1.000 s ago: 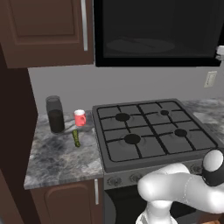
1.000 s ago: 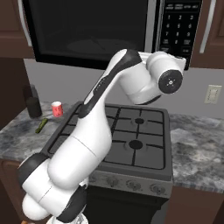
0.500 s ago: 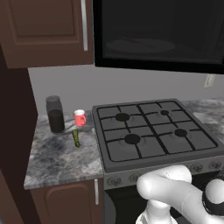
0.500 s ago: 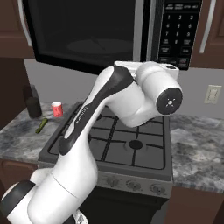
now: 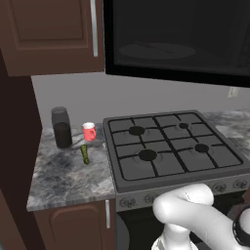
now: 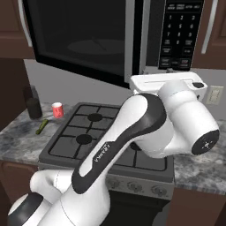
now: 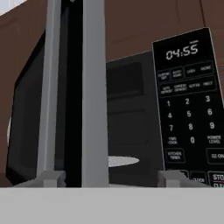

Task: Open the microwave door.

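Note:
The microwave point(image 6: 176, 35) hangs above the stove with its door point(image 6: 79, 39) swung out to the left. The door point(image 5: 180, 39) is a glossy black panel across the top of the left base view. Its silver bar handle point(image 6: 134, 39) runs down the free edge. In the hand view the handle point(image 7: 94, 96) stands upright close ahead, with the dark cavity and the glass turntable plate point(image 7: 122, 161) behind it and the keypad point(image 7: 192, 109) at right. My gripper point(image 7: 113, 178) is open, fingertips wide apart, below the handle edge. My gripper point(image 6: 170, 71) sits just under the keypad.
A black gas stove point(image 5: 171, 146) lies below. On the grey stone counter point(image 5: 58, 180) at left are a dark jar point(image 5: 62, 128), a red mug point(image 5: 89, 132) and a green vegetable point(image 5: 85, 154). A brown cabinet door point(image 5: 49, 34) hangs at upper left. My white arm fills the foreground.
The microwave door has swung further out to the left. My arm has drawn back toward the base, elbow dropping low, and the hand has come down below the keypad.

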Robot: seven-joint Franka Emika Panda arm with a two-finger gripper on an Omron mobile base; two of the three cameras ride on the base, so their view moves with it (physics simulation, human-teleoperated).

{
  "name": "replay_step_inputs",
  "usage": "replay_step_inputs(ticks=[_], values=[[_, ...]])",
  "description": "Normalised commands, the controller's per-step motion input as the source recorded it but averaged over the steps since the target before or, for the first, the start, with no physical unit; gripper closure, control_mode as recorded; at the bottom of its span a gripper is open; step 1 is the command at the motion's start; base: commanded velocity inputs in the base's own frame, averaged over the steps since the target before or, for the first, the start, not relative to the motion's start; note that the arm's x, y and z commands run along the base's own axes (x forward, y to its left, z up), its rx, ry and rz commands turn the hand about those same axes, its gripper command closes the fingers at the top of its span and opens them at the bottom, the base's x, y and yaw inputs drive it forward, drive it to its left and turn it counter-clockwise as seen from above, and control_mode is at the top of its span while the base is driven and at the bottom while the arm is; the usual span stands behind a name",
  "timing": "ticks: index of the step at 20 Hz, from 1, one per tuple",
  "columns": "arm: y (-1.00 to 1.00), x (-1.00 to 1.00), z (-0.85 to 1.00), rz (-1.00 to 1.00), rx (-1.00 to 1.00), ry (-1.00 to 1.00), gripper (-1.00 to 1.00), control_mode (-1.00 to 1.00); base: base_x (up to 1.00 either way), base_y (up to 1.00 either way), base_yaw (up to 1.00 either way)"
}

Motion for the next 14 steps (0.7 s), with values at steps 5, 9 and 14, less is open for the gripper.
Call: replay_step_inputs(ticks=[5,9,14], values=[[-0.14,0.2,-0.25,0.0,-0.2,-0.25,-1.0,-1.0,0.0,0.0,0.0],[-0.08,0.53,-0.28,0.02,-0.31,-0.27,-1.0,-1.0,0.0,0.0,0.0],[-0.09,0.56,-0.03,0.01,-0.25,-0.22,-1.0,-1.0,0.0,0.0,0.0]])
